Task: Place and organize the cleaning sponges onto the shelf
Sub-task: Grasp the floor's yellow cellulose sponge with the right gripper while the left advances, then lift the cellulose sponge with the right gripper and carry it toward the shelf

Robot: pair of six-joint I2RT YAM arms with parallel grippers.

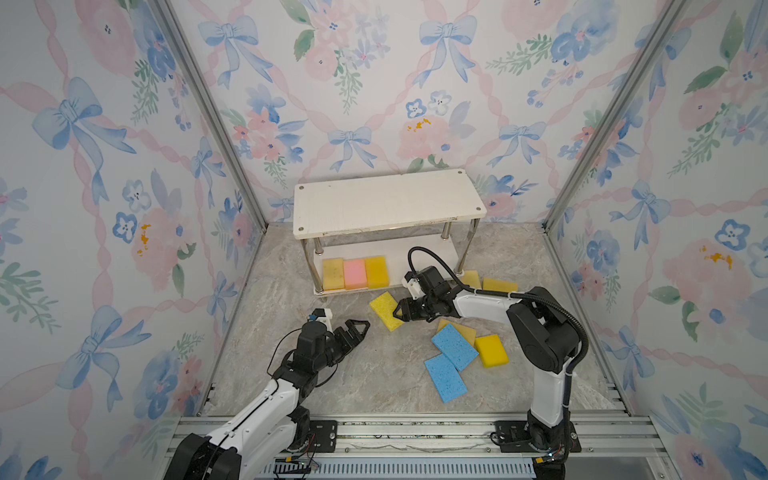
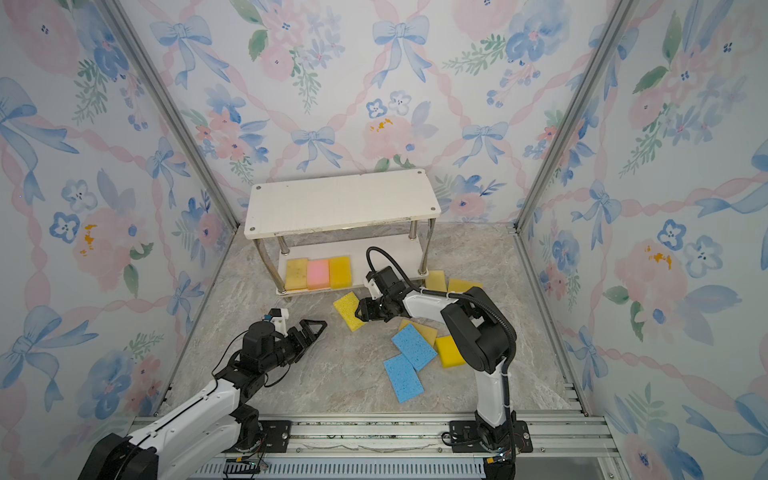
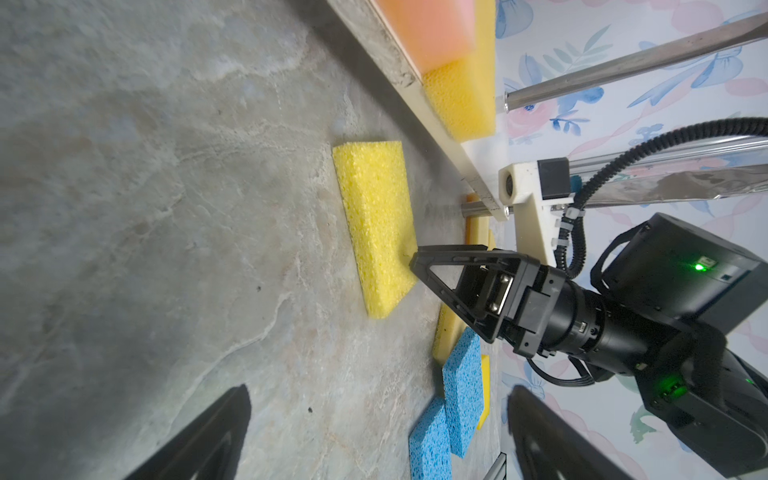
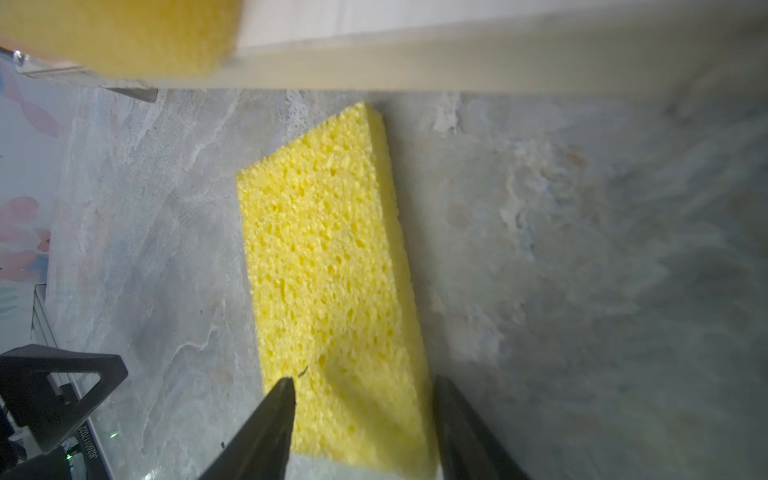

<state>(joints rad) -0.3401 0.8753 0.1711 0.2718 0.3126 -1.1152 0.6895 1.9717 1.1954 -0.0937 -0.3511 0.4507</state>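
Note:
The shelf (image 1: 386, 203) stands at the back, and its lower board holds a pale yellow sponge (image 1: 333, 274), a pink one (image 1: 354, 274) and a deep yellow one (image 1: 376, 272) side by side. A bright yellow sponge (image 1: 386, 309) (image 4: 328, 266) lies flat on the floor in front of the shelf. My right gripper (image 1: 397, 312) (image 4: 361, 380) is low at its near end, open, one finger on each side of the sponge. My left gripper (image 1: 359, 328) (image 3: 380, 390) hovers wide open to the left, with nothing in it.
Two blue sponges (image 1: 455, 347) (image 1: 445, 376), a yellow one (image 1: 491, 350) and a tan one (image 1: 465, 330) lie piled on the floor at the right. Two more yellow sponges (image 1: 498, 284) lie by the shelf's right leg, behind my right arm. Patterned walls close in three sides.

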